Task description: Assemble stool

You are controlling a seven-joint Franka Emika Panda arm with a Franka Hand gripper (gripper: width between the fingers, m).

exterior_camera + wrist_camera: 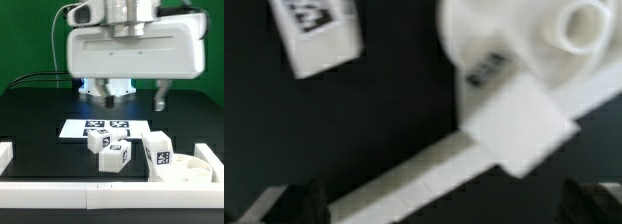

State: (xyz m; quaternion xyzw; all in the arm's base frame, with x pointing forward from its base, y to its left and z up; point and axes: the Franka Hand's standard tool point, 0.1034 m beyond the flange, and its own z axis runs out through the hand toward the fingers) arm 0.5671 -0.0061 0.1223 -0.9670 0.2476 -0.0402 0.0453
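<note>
The stool's round white seat (196, 170) lies flat in the front corner on the exterior view's right; its centre hole shows in the wrist view (562, 35). One tagged white leg (157, 152) stands against the seat's edge (509, 110). Two more tagged legs (100, 141) (117, 156) sit near the middle of the table, and one of them shows in the wrist view (317, 35). My gripper (441, 205) hangs open and holds nothing, high above the table. Two dark fingers show under the big white hand.
The marker board (105, 127) lies flat behind the loose legs. White border rails run along the front (90, 190) and both sides (7, 155), and the rail (411, 175) crosses under my fingers. The table top is black.
</note>
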